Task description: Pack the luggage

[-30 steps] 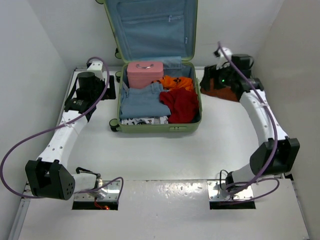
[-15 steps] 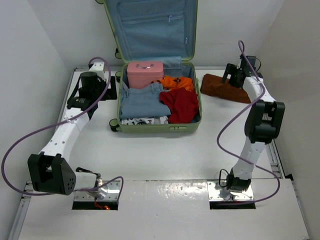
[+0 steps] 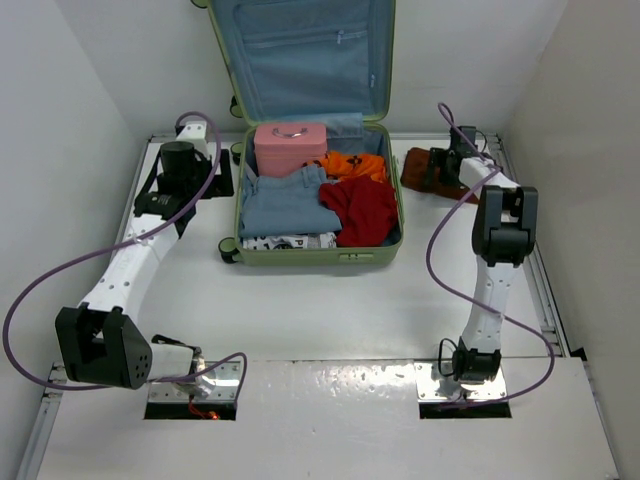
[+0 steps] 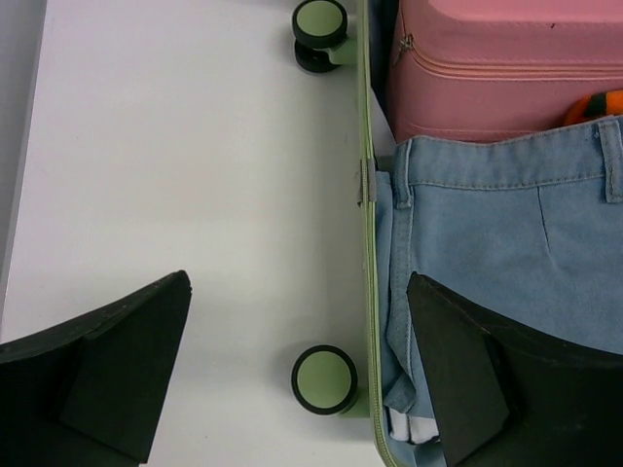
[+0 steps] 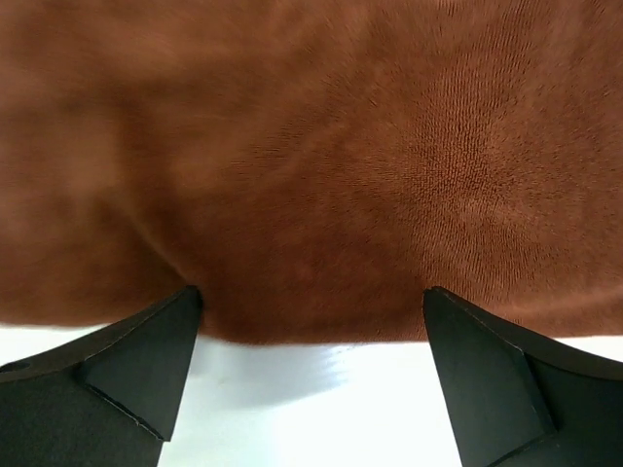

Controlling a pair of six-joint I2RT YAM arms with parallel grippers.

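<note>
The luggage [image 3: 300, 257] lies open at the table's back, its blue-lined lid upright. Inside are a pink case [image 3: 290, 147], folded jeans [image 3: 285, 205], an orange garment [image 3: 352, 165] and a red one [image 3: 362, 210]. A brown cloth [image 3: 420, 172] lies on the table right of it. My right gripper [image 3: 447, 165] hovers open over that cloth [image 5: 311, 146], its tips [image 5: 311, 292] level with the cloth's near edge and gripping nothing. My left gripper [image 3: 215, 180] is open and empty, held high over the table left of the luggage.
Two green wheels [image 4: 324, 379] [image 4: 319, 21] stick out from the luggage's left side. A white printed item [image 3: 290, 241] lies at its front. White walls close in on both sides, and the right arm's elbow [image 3: 505, 225] stands high over the table.
The right arm has lowered its gripper toward the brown cloth while the jaws opened wider. The left arm has barely moved.
</note>
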